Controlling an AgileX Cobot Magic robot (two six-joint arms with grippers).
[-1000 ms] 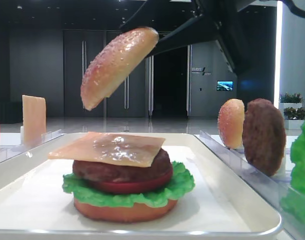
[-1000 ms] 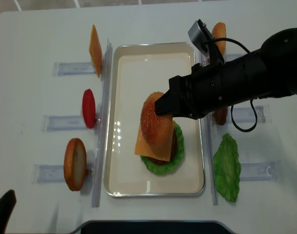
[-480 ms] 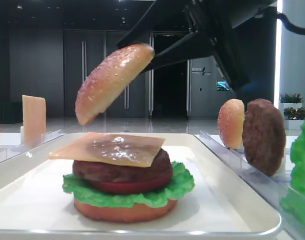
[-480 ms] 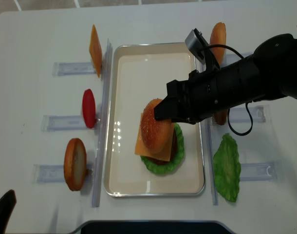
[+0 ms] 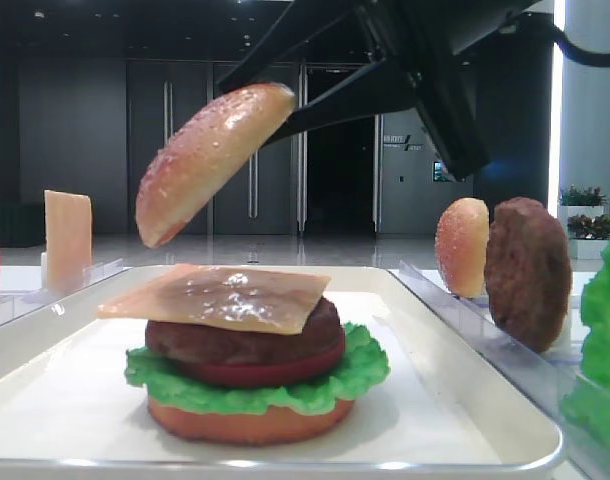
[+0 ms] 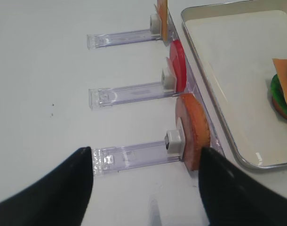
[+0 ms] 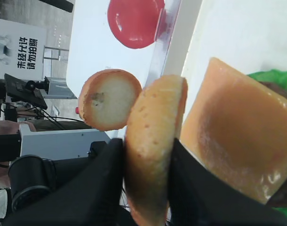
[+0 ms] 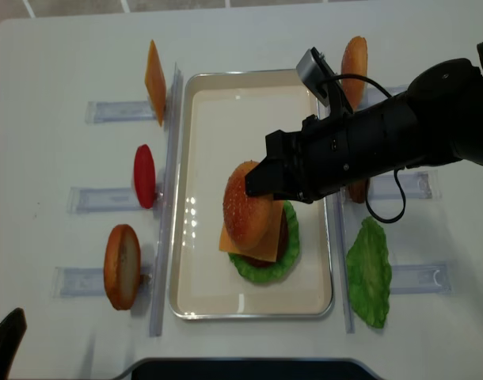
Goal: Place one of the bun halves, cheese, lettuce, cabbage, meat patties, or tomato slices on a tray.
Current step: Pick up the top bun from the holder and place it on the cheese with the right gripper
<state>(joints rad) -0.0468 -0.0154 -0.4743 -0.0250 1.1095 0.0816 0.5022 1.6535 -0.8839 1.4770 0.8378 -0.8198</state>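
One speckled top bun half (image 5: 210,158) clamped in right gripper (image 8: 267,176), tilted above cheese (image 5: 220,296), left gripper (image 6: 146,188) wide.

Right hand (image 7: 148,188) clamped tight, left hand (image 6: 146,188) spread wide

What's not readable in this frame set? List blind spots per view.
- Left gripper: left wrist view shows only two blurred dark fingers, spread apart; top view cuts it off at the lower left corner.
- Right gripper fingertips: hidden behind the top bun half they clamp.
- Meat patty in the stack: top covered by the cheese.
- Lettuce on the rack: cut by the right edge, low front view.
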